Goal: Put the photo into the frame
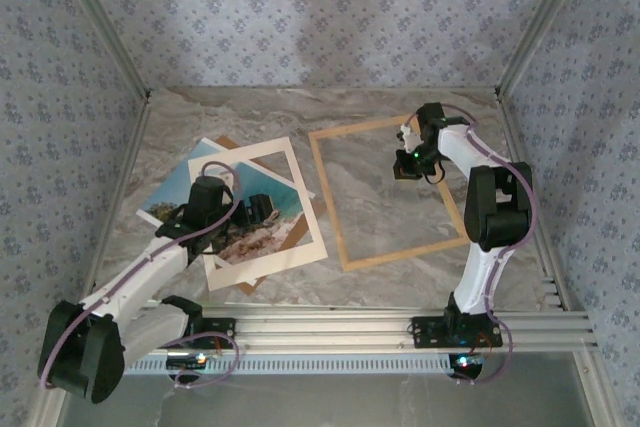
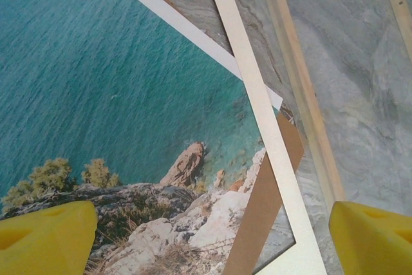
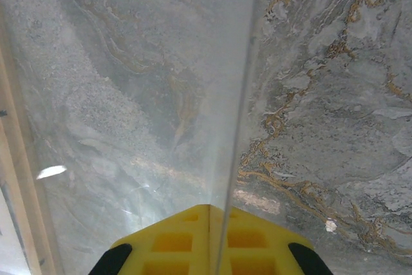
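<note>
Judged pickup stage: left claw (image 2: 209, 239) open over photo (image 2: 96, 82) under mat (image 2: 253, 94), lower left; right claw (image 3: 209, 223) grips clear pane (image 3: 129, 127) over frame (image 1: 405, 253). Next: uncover photo.

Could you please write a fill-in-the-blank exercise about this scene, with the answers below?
1. Inside the opening of the cream mat one sees the ____.
2. The left tool is ____, its fingers wide apart.
3. In the top view, the frame lies to the ____ of the mat.
Answers: photo; open; right.
</note>
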Tool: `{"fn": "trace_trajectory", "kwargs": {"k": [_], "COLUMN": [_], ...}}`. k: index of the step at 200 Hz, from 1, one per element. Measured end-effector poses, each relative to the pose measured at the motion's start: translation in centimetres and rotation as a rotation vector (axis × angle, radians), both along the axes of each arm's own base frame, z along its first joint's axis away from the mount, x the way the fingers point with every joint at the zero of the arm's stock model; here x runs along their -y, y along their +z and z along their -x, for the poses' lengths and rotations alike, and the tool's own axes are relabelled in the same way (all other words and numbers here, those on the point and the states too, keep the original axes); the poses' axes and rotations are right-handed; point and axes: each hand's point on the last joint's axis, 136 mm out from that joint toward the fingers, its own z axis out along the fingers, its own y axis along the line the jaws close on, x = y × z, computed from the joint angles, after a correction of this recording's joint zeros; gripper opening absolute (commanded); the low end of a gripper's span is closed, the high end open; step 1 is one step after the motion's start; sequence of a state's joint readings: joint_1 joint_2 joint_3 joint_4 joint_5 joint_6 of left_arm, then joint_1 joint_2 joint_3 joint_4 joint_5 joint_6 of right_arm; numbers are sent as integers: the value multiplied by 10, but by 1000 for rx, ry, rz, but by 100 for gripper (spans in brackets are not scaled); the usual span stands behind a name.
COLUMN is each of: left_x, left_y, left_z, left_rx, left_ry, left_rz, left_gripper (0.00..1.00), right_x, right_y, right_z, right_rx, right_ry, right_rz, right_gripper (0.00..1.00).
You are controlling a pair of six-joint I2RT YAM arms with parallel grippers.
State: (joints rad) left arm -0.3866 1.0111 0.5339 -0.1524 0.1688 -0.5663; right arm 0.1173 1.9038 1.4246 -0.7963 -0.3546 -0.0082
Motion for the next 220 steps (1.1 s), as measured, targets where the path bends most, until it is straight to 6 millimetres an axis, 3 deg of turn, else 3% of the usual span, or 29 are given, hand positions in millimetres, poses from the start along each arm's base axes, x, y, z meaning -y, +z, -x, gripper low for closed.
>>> {"fn": "trace_trajectory", "kwargs": {"k": [220], "left_x": [2], "left_y": [-4], "left_z": [-3], "left_rx": [-6], "left_ry": [-3], "left_rz": [-3], "left_gripper": [93], "right_x": [13], "right_y": [-5], "right_z": [3], "right_rx": [-15], "right_ry": [-20], "right_rz": [57], "right_gripper": [0]}}
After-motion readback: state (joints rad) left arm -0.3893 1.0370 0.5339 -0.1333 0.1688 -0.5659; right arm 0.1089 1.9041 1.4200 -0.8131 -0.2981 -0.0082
